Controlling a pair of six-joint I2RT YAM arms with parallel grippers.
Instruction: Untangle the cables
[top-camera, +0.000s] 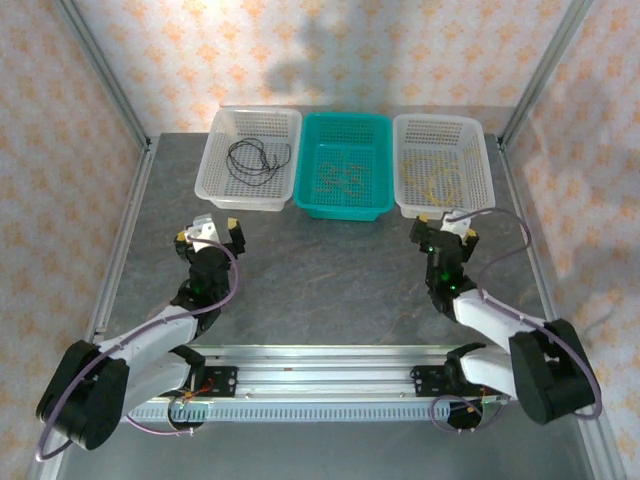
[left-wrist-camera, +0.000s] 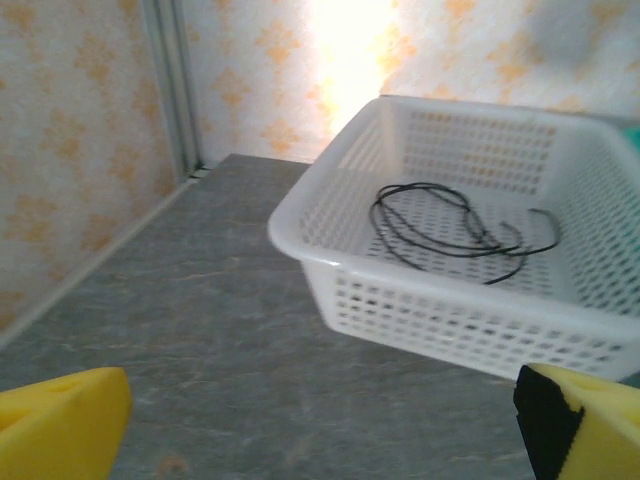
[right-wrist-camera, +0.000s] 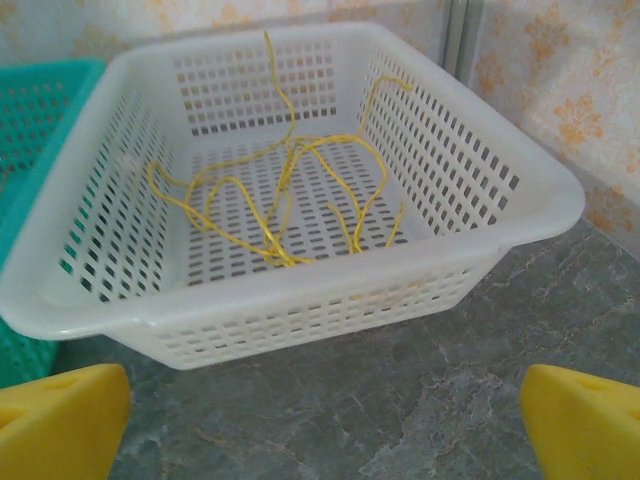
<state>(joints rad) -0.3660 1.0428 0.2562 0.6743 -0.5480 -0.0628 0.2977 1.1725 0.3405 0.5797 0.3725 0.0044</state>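
Left tool (left-wrist-camera: 320, 432) and right tool (right-wrist-camera: 322, 428) gape empty before perforated baskets (left-wrist-camera: 300, 236): looped black cable (left-wrist-camera: 440, 226), yellow cables (right-wrist-camera: 285, 190)

The table (top-camera: 330, 290) is viewed from above toward 12 o'clock; left basket (left-wrist-camera: 420, 310) and right basket (right-wrist-camera: 300, 300) are shared, framed closely by wrist cameras

Left basket (top-camera: 240, 201), middle basket (top-camera: 340, 211), right basket (top-camera: 447, 206) in row at table (top-camera: 330, 290) rear; cables (right-wrist-camera: 275, 252) inside.
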